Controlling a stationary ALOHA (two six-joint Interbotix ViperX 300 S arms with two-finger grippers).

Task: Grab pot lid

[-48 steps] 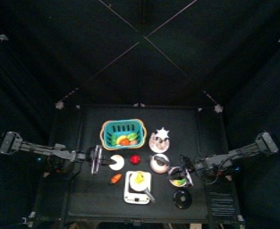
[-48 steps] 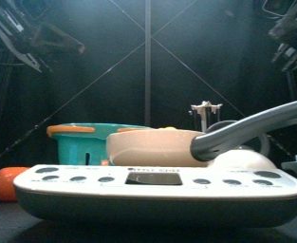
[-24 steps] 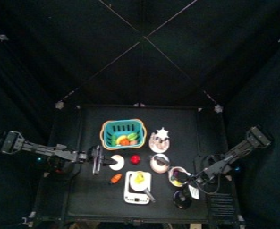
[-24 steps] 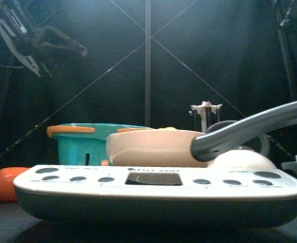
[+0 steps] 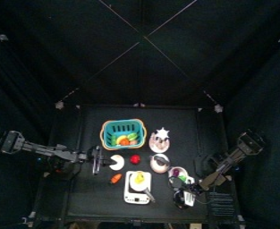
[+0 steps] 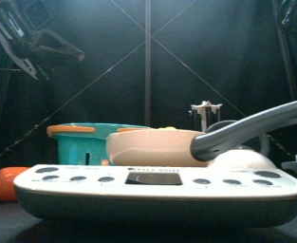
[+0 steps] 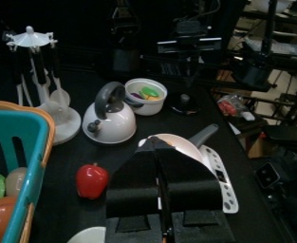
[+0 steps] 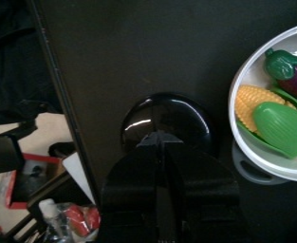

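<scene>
Pot lid (image 8: 171, 118) lies flat near table's 5 o'clock corner, just beside the white bowl (image 8: 246, 133) of toy veg. Right gripper (image 8: 165, 144) hangs over it, jaws nearly shut, holding nothing. It should open first, then descend centred on lid. Left gripper (image 7: 163, 180) idles at 9 o'clock, jaws closed.

We saw a white toy stove filling the foreground, tan pan (image 6: 163, 144) with grey handle behind it at 3 o'clock, teal basket (image 6: 81, 142) at 9, left arm (image 6: 24, 43) at 10.
</scene>
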